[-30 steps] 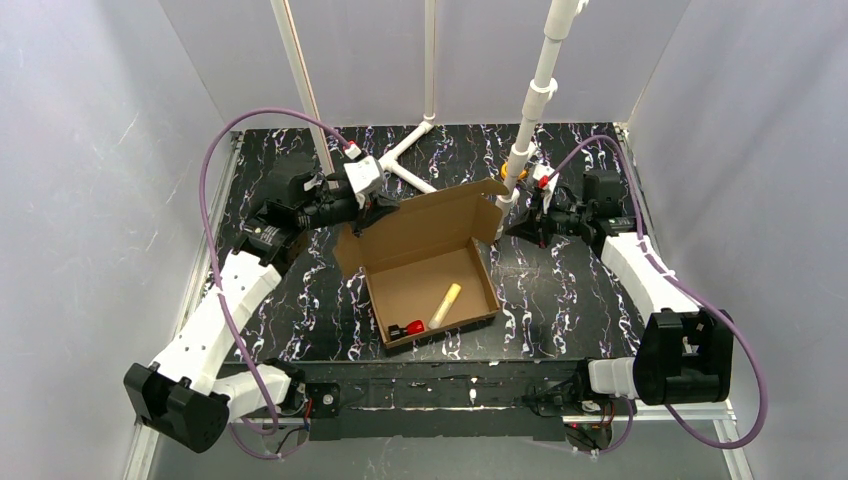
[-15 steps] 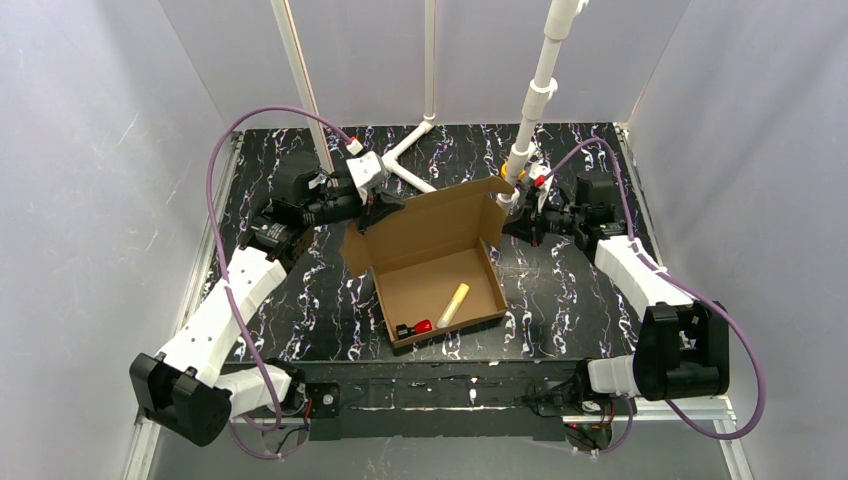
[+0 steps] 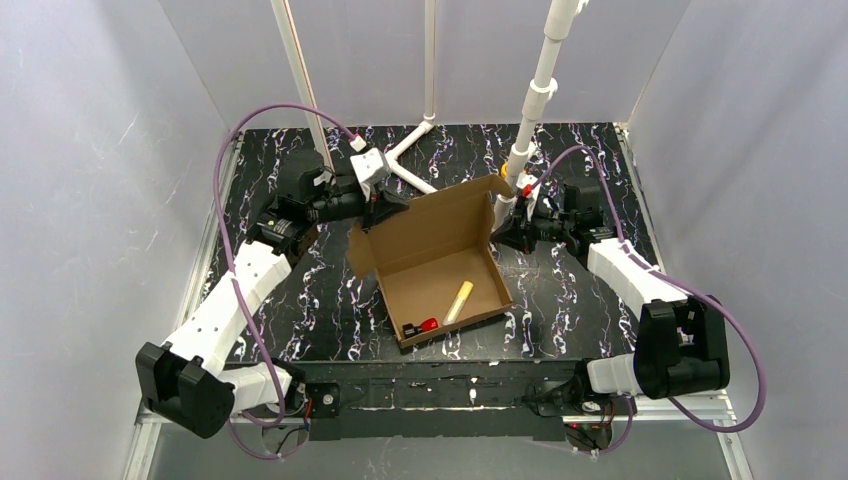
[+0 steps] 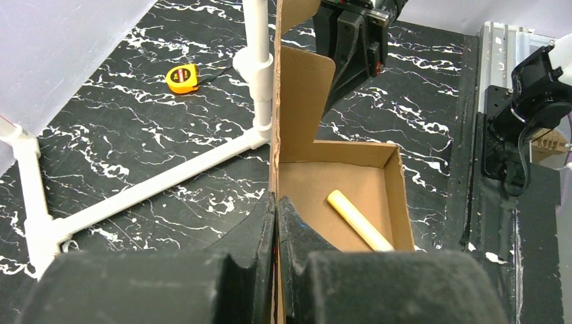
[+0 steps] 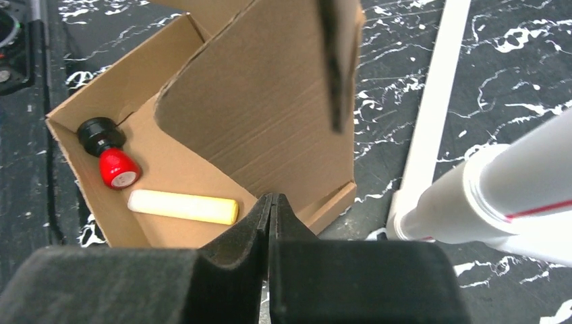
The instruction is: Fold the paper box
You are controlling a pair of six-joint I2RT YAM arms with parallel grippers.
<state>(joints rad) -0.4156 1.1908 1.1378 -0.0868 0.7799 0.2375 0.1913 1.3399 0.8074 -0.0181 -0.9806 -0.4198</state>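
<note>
Two loose items lie in the tray of the paper box point(image 3: 430, 230): a pale yellow stick point(image 3: 460, 300) and a small black item with a red cap point(image 3: 422, 326). The box sits on the black marbled table point(image 3: 560, 290) between the two grippers, tray open upward and lid raised. The left gripper point(image 4: 276, 201) is pressed closed on the lid's edge, and the cardboard runs straight into the slit between its fingers. The right gripper point(image 5: 270, 200) has its fingers pressed nearly together with nothing visible between them. It sits just beside the lid's side flap, which stands ahead of and above its tips. The overhead view shows both arms, one at each end of the lid. The left wrist view shows only the stick, ahead and to the right of the fingers, and it alone clearly shows a yellow tape measure point(image 4: 182, 77) ahead and to the left, beyond the white pipe frame point(image 4: 256, 64). The right wrist view shows both items: the stick just ahead of its tips and the red-capped item beyond it, in the tray's corner to the left.
</note>
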